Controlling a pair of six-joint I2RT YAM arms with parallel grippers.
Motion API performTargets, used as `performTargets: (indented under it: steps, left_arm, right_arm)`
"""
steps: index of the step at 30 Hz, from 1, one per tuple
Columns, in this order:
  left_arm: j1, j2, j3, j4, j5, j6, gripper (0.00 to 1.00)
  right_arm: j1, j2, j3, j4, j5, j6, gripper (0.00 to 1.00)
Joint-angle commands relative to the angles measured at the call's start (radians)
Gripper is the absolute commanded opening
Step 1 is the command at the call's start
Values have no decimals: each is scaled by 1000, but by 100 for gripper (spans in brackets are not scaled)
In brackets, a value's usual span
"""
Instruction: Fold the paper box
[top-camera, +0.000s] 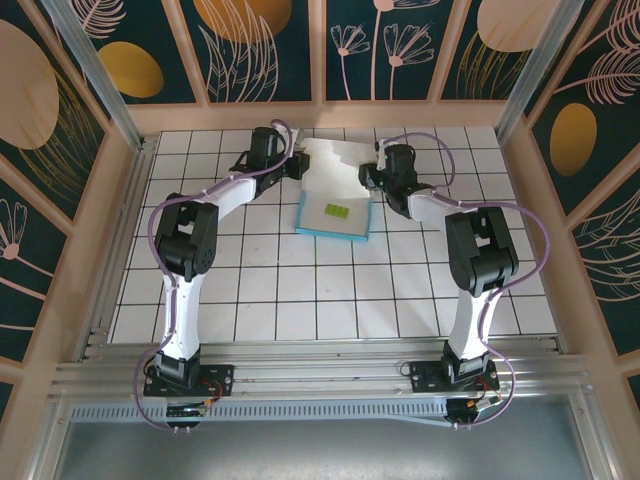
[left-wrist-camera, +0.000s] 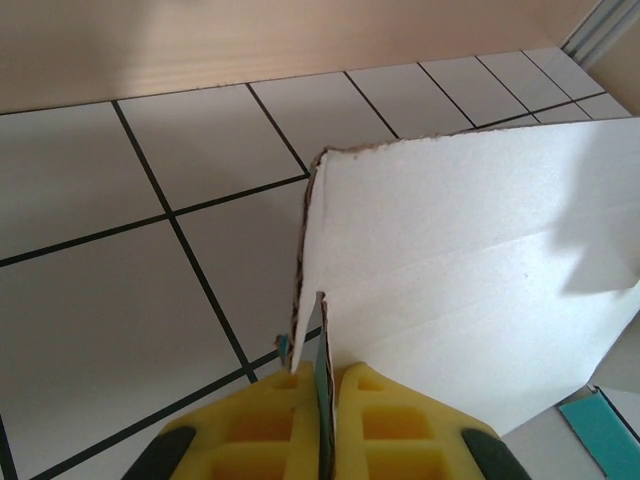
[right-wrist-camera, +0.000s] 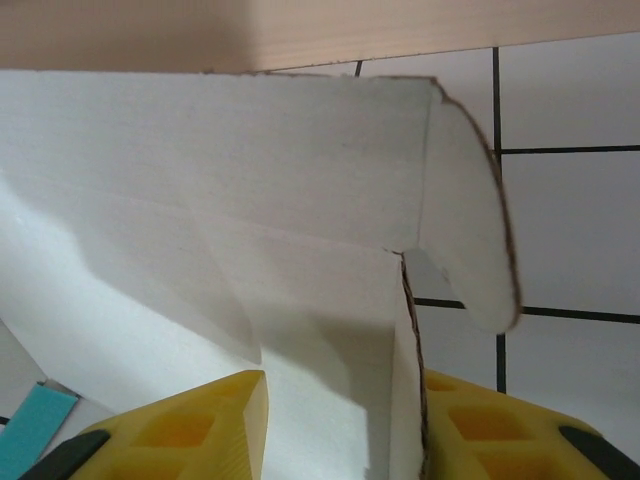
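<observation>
The worktop (top-camera: 280, 290) is a grid of white square tiles with dark joints, bordered by a pale wooden rim (top-camera: 320, 115) along its far and side edges. Directly on it, at the far middle, lies the paper box (top-camera: 318, 222). Its teal-edged base panel sits flat across the tiles, while a white flap rises from its far side.

Tiled counter inside a decorated wooden enclosure

The counter (top-camera: 300, 300) is white tile with dark grid lines. A small yellow-green slip (top-camera: 336, 211) lies flat toward its far middle. Wooden walls (top-camera: 320, 112) frame dark panels (top-camera: 250, 50) painted with gold ovals and pale leaves. Metal rails (top-camera: 320, 375) run along the near edge.
</observation>
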Motion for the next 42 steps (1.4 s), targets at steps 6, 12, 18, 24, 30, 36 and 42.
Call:
performTargets:
  steps: [6, 12, 18, 24, 30, 36, 42]
  left_arm:
    - [-29, -31, 31, -6, -45, -24, 1]
    - [-30, -17, 69, -41, -64, 0, 1]
    - [-38, -10, 74, -52, -70, 23, 0]
    - [-45, -7, 57, -20, -56, 97, 0]
    - [-47, -4, 52, 30, -73, 173, 0]
    - [-49, -24, 6, 82, -64, 243, 0]
    - [-53, -39, -48, 135, -42, 316, 0]
  right_arm:
    - [9, -84, -52, 64, -45, 107, 46]
    - [-14, -116, -80, 104, -87, 142, 50]
    - [-28, -114, -78, 83, -104, 156, 61]
    - [-98, -160, -123, 60, -145, 153, 78]
    - [-155, -260, -208, 90, -171, 96, 99]
    - [-165, -362, -231, 72, -158, -89, 99]
    - [-151, -391, -224, 70, -305, -507, 98]
